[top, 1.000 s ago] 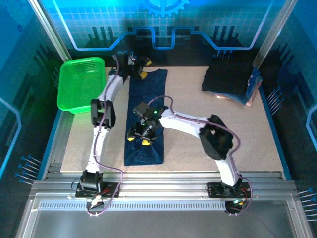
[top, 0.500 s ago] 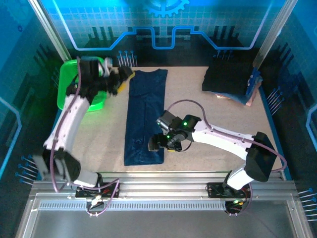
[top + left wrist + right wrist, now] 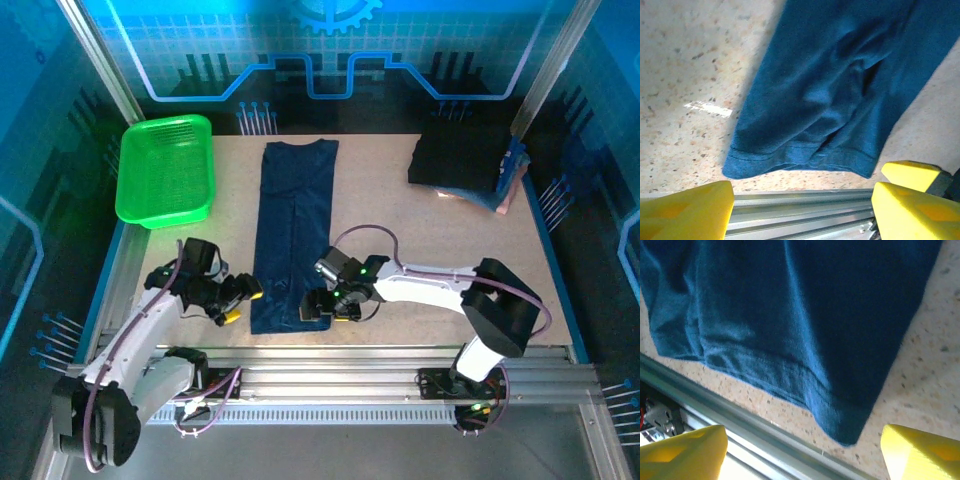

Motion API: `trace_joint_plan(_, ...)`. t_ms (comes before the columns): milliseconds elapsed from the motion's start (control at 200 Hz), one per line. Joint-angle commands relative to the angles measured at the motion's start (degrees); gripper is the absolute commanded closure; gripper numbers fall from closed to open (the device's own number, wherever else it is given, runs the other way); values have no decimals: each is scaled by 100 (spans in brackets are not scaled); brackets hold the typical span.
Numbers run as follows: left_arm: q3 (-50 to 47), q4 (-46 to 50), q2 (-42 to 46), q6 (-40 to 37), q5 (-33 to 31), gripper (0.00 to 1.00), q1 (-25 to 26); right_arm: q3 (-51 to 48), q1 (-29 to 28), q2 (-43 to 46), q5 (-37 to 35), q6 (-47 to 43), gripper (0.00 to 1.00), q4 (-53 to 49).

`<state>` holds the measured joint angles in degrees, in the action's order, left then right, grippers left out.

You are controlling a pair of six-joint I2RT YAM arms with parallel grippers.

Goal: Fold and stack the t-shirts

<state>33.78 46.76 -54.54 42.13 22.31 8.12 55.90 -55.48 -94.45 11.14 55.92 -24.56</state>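
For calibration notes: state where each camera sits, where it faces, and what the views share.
Top external: above and behind the bases, looking down on the table, navy t-shirt, left arm, right arm, left gripper, right gripper.
Left wrist: on that wrist, facing down past its yellow fingers at the t-shirt's near hem.
Right wrist: likewise, past its own fingers at the same hem.
Shared: all three show that hem.

green mesh basket (image 3: 165, 170) at far-left corner of speckled table (image 3: 450, 230), upright; alu rails (image 3: 330, 365) along near edge.
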Motion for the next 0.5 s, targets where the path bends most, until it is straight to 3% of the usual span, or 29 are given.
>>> trace_joint_plan(0,-231,-355,-125,195,-36,27,58,-34,-68,-254,-50,213,20,311)
trace_joint_plan(370,-865,-1606,-1002,465,358,45,216,51,-102,-617,-265,502,26,288)
trace_joint_plan(495,-1057,-2220,-1363,694,524,51,444,44,-77,-718,-296,594,38,319)
